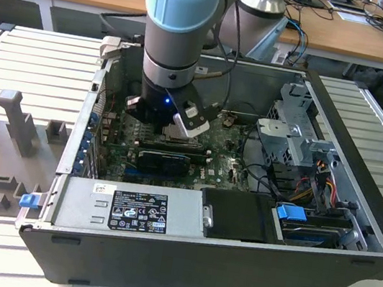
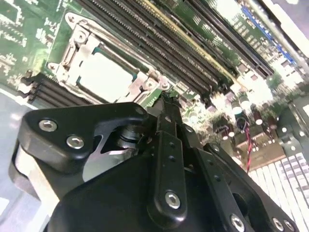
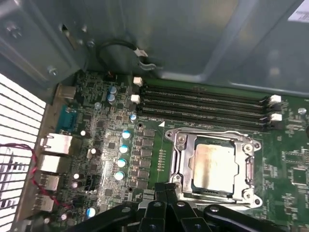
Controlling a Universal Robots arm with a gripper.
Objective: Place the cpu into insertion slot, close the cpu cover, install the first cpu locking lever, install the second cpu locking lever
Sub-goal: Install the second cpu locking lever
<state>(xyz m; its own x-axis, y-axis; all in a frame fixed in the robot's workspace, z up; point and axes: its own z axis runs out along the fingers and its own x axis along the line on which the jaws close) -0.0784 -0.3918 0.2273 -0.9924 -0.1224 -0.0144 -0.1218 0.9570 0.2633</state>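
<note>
The cpu (image 3: 215,163) lies flat in the insertion slot, its silver-grey top showing through the window of the cpu cover (image 3: 182,159). The cover lies down flat over it, so the slot itself is mostly hidden. In the second wrist view the cpu (image 2: 104,75) and the cover (image 2: 72,50) sit just past my fingertip (image 2: 166,104). My gripper (image 3: 166,189) is shut with nothing between its fingers, at the socket's corner edge just above the board. Whether the thin levers along the socket's sides are latched, I cannot tell. In the exterior view the arm (image 1: 174,46) reaches down into the open computer case (image 1: 361,178).
Long black memory slots (image 3: 203,104) run beside the socket. Capacitors (image 3: 123,154) and rear ports (image 3: 50,164) stand on its other side. A power supply (image 1: 137,211), a drive cage (image 1: 295,131) and loose cables (image 1: 318,171) crowd the case.
</note>
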